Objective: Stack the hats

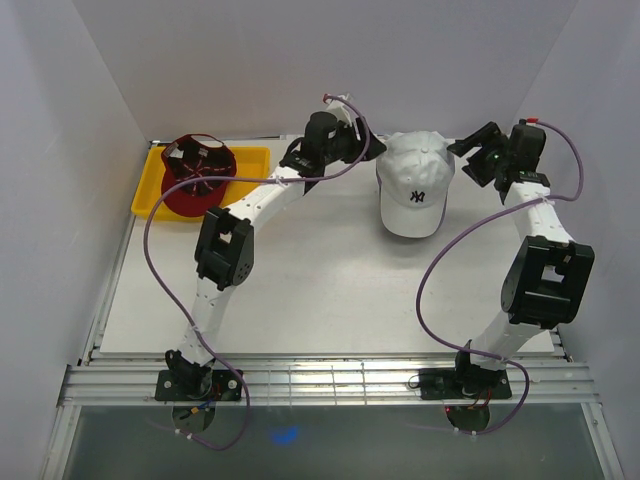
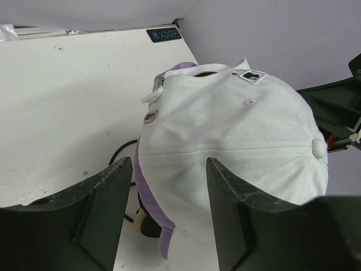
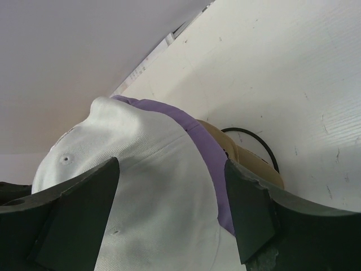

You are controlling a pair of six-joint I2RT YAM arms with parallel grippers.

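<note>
A white hat [image 1: 415, 185] with a dark logo sits on top of a pile at the back of the table. In the left wrist view the white hat [image 2: 237, 135] lies over a lavender hat [image 2: 148, 195]. In the right wrist view a tan hat [image 3: 254, 161] shows under the lavender one [image 3: 208, 144]. The black hat cannot be made out. A dark red hat [image 1: 197, 175] lies upside down on the yellow tray [image 1: 250, 158]. My left gripper [image 1: 366, 142] [image 2: 169, 164] is open beside the pile's left. My right gripper [image 1: 466, 152] [image 3: 172, 164] is open at its right.
The yellow tray stands at the back left corner. White walls close the table at the back and both sides. A thin black loop [image 3: 254, 138] lies on the table by the pile. Purple cables hang from both arms.
</note>
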